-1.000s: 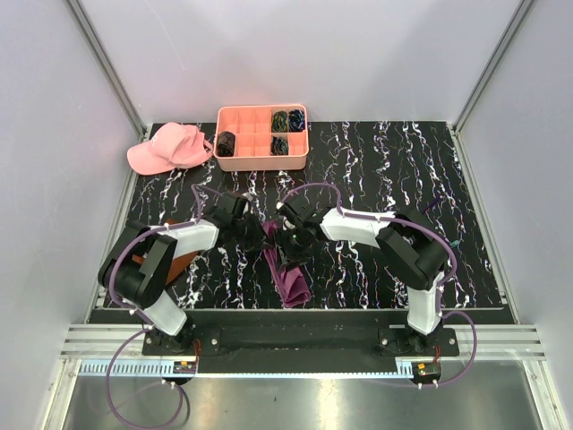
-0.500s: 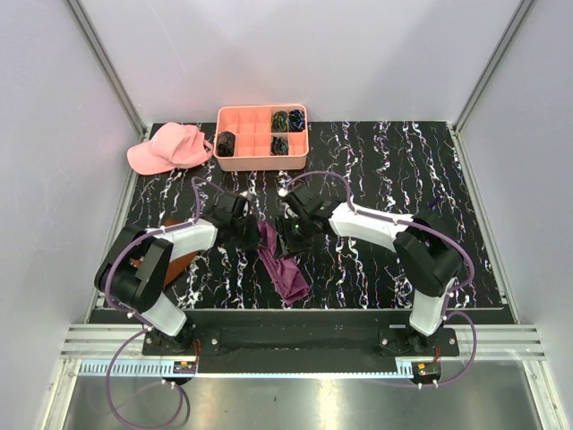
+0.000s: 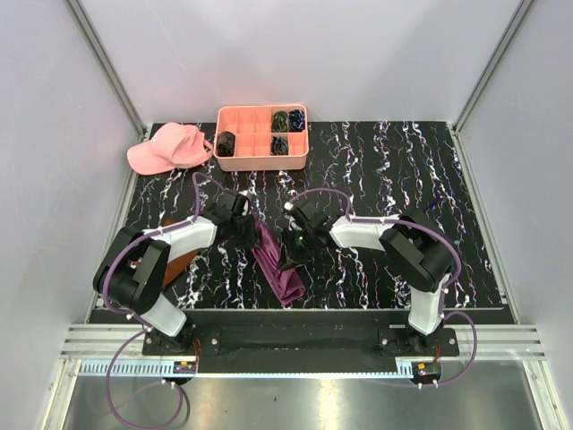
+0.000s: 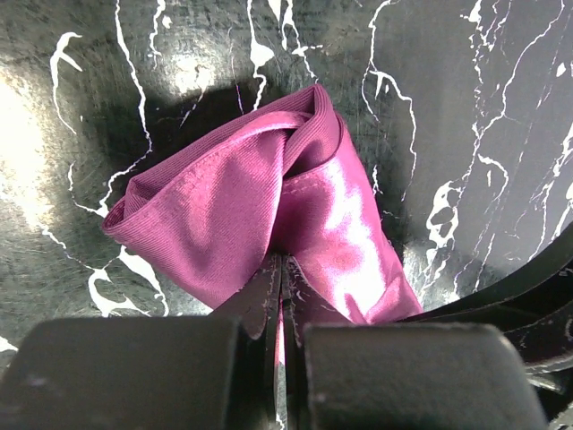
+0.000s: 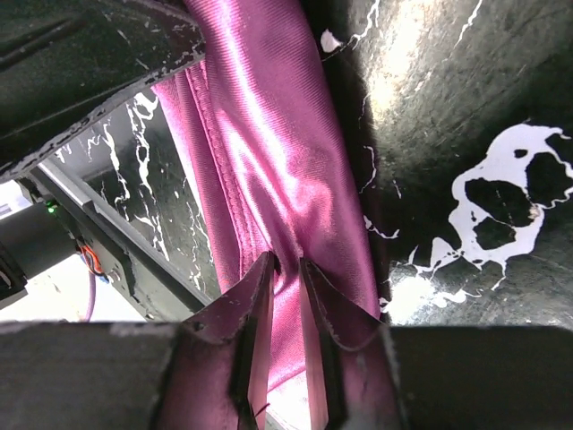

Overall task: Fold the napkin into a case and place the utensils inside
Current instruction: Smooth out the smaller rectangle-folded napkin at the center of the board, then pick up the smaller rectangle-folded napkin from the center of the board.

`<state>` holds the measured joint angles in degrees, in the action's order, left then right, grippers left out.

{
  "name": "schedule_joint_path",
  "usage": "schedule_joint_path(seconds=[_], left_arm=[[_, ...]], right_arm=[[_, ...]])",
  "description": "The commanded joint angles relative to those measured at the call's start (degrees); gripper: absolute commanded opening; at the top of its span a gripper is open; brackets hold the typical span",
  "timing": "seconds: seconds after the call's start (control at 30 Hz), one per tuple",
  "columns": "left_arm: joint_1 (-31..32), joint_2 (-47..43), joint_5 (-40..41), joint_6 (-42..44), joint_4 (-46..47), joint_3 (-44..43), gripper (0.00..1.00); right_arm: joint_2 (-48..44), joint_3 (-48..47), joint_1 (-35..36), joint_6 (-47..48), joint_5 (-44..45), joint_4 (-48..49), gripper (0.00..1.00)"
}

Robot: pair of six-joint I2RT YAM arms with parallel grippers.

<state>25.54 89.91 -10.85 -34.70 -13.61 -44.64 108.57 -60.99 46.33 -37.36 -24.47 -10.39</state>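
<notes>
**As both grippers pinched the napkin, the fold was only part made**

While the napkin (image 3: 279, 269) lay bunched into a narrow, doubled band, it sat on the near side of the pink tray (image 3: 262, 161), well apart from it and roughly in line with the tray's middle. The band ran away from the tray toward the arm bases.

Left gripper (image 4: 279, 269): clenched tight on the end of the band nearer the tray, cloth squeezed between the pads with no gap showing. Judged purpose: an anchor, so that end would not drag when the other arm worked.

Right gripper (image 5: 285, 269): jaws narrowly apart with a raised ridge of cloth nipped between them, further from the tray than the left one's hold. Judged purpose: to take the loose length and carry it over into a pocket.

The cloth showed twisted layers at the left wrist, not a flat case. Judgement: early in the task, case not yet formed.

Utensils: a purple one and a teal one lay at the right side of the table, by the right arm.

Other items: pink cap (image 3: 166, 148) just left of the tray; dark coiled bundles (image 3: 285, 119) in the tray's right compartments; rust-brown cloth (image 3: 179, 260) near-left of the tray, partly under the left arm.
</notes>
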Motion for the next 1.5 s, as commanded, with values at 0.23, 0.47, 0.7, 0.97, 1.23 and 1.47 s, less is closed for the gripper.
schedule_joint_path(seconds=[0.23, 0.47, 0.7, 0.97, 1.23, 1.47], left_arm=[[-0.14, -5.26, 0.49, 0.86, -2.83, -0.09, 0.0], [-2.07, -13.07, 0.31, -6.43, -2.83, -0.45, 0.17], [-9.89, -25.73, 5.39, -11.44, -10.54, 0.61, 0.24], [-18.15, -38.31, 7.07, -12.24, -21.97, -0.18, 0.25], [-19.3, -41.91, 6.64, -11.8, -26.82, 1.22, 0.22], [-19.39, -43.41, 4.7, -10.92, -26.82, 2.1, 0.18]], right_arm=[[-6.26, 0.88, 0.43, 2.91, 1.35, -2.69, 0.46], [-5.92, -7.64, 1.92, 11.15, 6.35, -10.87, 0.59], [-3.38, -14.66, 3.59, 16.71, 10.4, -16.84, 0.7], [4.36, -24.95, 8.69, 17.06, 21.37, -25.11, 0.72], [9.81, -29.18, 13.17, 16.36, 30.79, -29.86, 0.68], [15.08, -35.58, 17.47, 15.04, 37.38, -35.65, 0.68]])
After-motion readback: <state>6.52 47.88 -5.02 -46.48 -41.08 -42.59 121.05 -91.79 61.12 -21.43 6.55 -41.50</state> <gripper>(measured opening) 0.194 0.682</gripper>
